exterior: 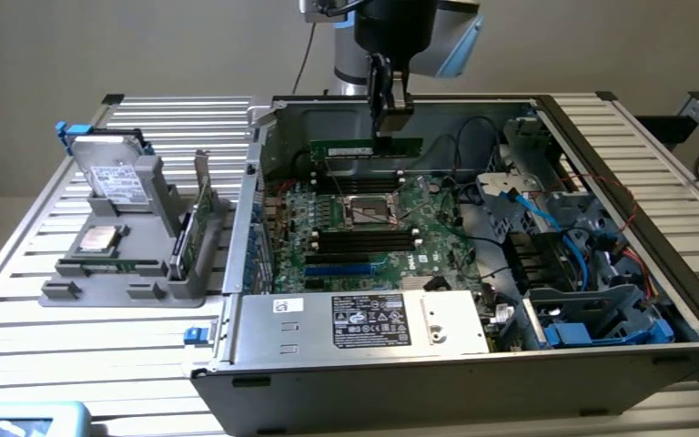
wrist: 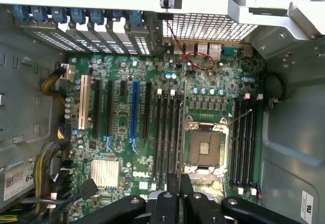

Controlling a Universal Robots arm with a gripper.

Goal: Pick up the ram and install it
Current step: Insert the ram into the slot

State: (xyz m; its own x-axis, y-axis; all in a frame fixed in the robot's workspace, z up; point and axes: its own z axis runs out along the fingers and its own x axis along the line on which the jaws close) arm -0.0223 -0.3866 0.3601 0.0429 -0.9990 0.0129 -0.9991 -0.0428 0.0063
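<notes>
**Q:** What does the black two-fingered gripper (exterior: 392,133) carry?

**A:** Its fingers are clamped on the ram (exterior: 352,147), a slim, long green memory stick with black chips. They pinch the stick's upper edge somewhat off centre. Most of its length juts out sideways, level and standing on edge.

**Q:** Where is the ram relative to the square silver processor socket (exterior: 371,211)?

**A:** In the exterior view it hangs raised above the green motherboard (exterior: 325,232), close to the socket and clear of every slot. In the wrist view the ram (wrist: 183,127) appears edge-on as a thin strip reaching out from the gripper (wrist: 180,186). It lies just beside the socket (wrist: 204,150), between it and the nearer bank of long black memory slots (wrist: 167,132).

**Q:** What else surrounds the socket?

**A:** A second bank of black slots (wrist: 244,137) lies on the socket's opposite side. A long blue expansion slot (wrist: 134,109) and a silver finned heatsink (wrist: 105,172) sit beyond the nearer bank. All are enclosed by the open grey metal computer case (exterior: 471,391). Well apart from the socket, outside the case at the exterior view's left, a grey plastic tray (exterior: 119,293) rests on the slatted aluminium table (exterior: 83,357). The tray carries a tilted silver drive (exterior: 113,175), a square silver processor chip (exterior: 97,238) and an upright green expansion card (exterior: 194,214).
</notes>
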